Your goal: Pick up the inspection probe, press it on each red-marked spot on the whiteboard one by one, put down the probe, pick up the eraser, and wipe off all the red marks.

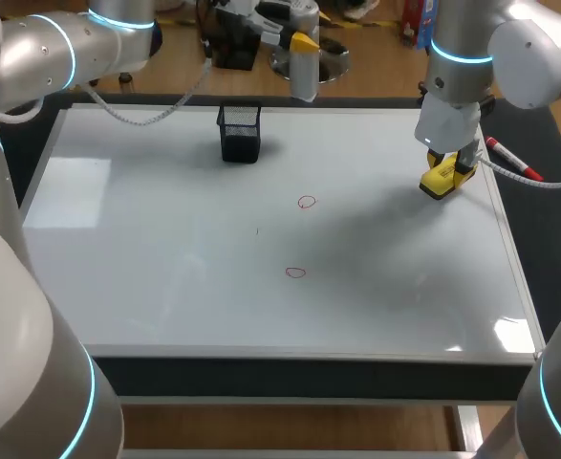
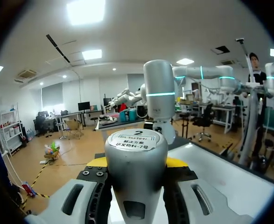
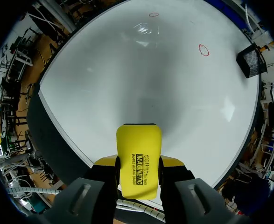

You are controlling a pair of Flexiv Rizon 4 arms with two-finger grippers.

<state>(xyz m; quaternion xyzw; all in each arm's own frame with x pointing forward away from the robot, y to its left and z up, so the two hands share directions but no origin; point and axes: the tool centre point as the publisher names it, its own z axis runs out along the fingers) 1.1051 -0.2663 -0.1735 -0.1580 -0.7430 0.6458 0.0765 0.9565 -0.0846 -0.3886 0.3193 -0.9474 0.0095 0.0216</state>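
The silver cylindrical probe [image 2: 136, 172] stands upright between the fingers of my left gripper [image 2: 137, 163], which is shut on it. In the head view that gripper [image 1: 304, 46] holds the probe [image 1: 304, 78] in the air past the whiteboard's far edge. My right gripper [image 1: 442, 177] is shut on the yellow eraser [image 1: 439, 182] low over the right side of the whiteboard [image 1: 146, 249]. The eraser [image 3: 138, 158] fills the gap between the right fingers. Two red marks [image 1: 306, 202] [image 1: 295, 273] sit near the board's middle, also seen ahead of the eraser as small red marks [image 3: 203, 50] [image 3: 154, 14].
A black mesh pen holder [image 1: 240, 132] stands on the board's far side, left of centre; it shows in the right wrist view [image 3: 252, 60] too. A red marker [image 1: 514, 161] lies just off the board's right edge, close to my right gripper.
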